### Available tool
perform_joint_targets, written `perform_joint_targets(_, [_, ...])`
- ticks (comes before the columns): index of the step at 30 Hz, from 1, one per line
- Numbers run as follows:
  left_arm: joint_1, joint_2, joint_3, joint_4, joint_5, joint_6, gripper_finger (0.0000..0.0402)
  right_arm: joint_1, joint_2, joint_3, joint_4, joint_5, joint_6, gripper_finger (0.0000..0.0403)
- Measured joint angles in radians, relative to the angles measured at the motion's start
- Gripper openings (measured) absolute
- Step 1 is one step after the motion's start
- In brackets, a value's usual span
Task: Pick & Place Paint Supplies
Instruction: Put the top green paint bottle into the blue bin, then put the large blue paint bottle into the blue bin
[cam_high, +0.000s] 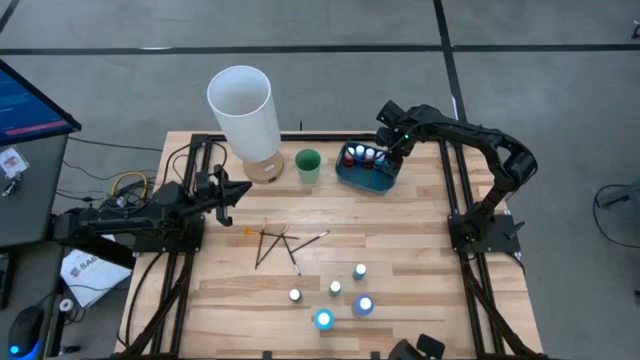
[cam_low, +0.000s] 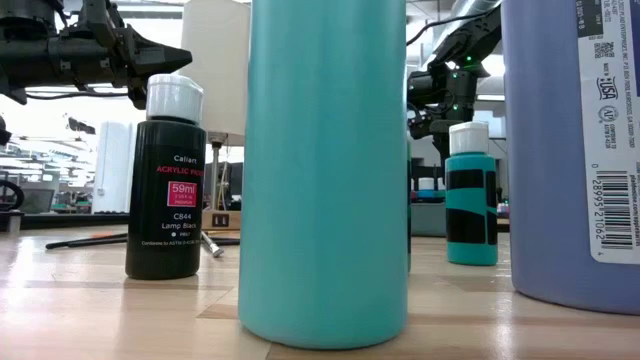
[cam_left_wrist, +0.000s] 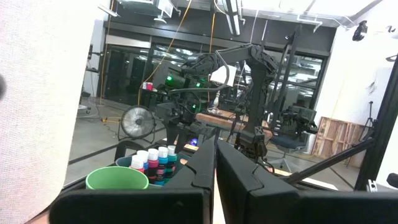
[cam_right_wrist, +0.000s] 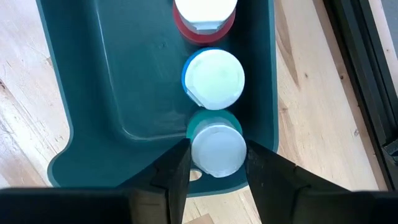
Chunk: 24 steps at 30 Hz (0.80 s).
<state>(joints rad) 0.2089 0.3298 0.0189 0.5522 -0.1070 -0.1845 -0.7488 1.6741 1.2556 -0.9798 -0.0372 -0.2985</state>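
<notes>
A robotics lab or workshop: a wooden worktable (cam_high: 400, 250) with black metal frames stands on a grey taped floor, a monitor (cam_high: 30, 100) at its nine o'clock. Beyond it are a floor fan (cam_left_wrist: 132, 121), glass partitions and ceiling strip lights.

Even overhead light, soft shadows on tabletop (cam_high: 420, 250). Low view: backlit by bright room upper left, teal bottle (cam_low: 325, 170) close, slightly soft. Left wrist view: ceiling glare upper right.
</notes>
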Motion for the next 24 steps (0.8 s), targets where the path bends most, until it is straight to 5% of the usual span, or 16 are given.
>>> perform_joint_targets(8, [0.0, 0.0, 0.0, 0.001, 0.0, 0.0, 0.0002, 0.0, -0.018, 0.0, -0.014, 0.009, -0.013, 0.0154])
perform_joint_targets(16, [0.0, 0.0, 0.0, 0.004, 0.0, 0.0, 0.0002, 0.01, -0.168, 0.048, -0.037, 0.009, 0.024, 0.0185])
perform_joint_targets(24, [0.0, 0.0, 0.0, 0.006, 0.0, 0.0, 0.0002, 0.158, -0.317, 0.064, -0.034, -0.097, 0.117, 0.0194])
